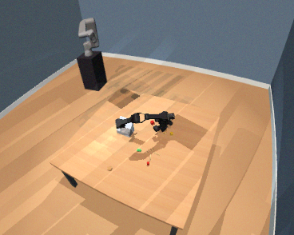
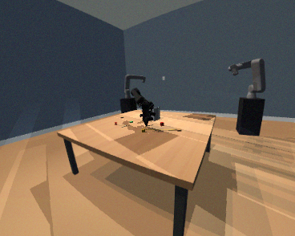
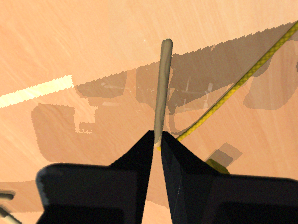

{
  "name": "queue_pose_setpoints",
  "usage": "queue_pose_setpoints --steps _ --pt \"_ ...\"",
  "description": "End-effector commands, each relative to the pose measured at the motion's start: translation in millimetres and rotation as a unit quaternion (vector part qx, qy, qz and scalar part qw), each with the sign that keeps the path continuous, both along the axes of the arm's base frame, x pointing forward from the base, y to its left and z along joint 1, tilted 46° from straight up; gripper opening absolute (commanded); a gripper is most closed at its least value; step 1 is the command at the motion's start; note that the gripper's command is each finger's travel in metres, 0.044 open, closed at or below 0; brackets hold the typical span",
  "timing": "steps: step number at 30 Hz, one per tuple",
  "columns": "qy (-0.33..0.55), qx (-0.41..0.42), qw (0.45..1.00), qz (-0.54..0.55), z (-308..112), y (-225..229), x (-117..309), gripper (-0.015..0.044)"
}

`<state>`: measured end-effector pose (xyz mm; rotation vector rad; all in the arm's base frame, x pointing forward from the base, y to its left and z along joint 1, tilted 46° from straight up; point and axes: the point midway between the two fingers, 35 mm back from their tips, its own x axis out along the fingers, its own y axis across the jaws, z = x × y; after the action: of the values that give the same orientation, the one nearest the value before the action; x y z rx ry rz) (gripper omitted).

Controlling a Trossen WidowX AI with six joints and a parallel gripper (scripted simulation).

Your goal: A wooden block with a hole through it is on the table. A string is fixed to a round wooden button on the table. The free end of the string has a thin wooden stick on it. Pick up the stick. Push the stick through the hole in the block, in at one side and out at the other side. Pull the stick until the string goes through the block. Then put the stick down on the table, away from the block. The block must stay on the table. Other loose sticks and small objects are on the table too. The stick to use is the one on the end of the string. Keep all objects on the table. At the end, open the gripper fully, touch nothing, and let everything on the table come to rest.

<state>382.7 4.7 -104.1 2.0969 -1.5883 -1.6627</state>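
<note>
My gripper is shut on the thin wooden stick. In the wrist view the stick points up and away from the fingertips. The yellow string runs from beside the fingertips to the upper right of that view. In the exterior view it stretches right to a small brown thing, which looks like the button. The fingertips are low over the table. I cannot make out the wooden block with its hole in any view. Whether the stick touches the table is unclear.
A yellow object is close to my gripper. A red one, a green one and another red one lie around. A tan piece lies near the table's left front. Loose sticks show lower left.
</note>
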Motion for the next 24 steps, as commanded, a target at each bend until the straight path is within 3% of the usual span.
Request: queue_pose_setpoints --steps 1,24 --pt "-0.003 -0.001 1.000 0.002 2 -3 -2 0.0000" --pt "-0.003 -0.002 1.000 0.002 -1 -13 -18 0.0000"
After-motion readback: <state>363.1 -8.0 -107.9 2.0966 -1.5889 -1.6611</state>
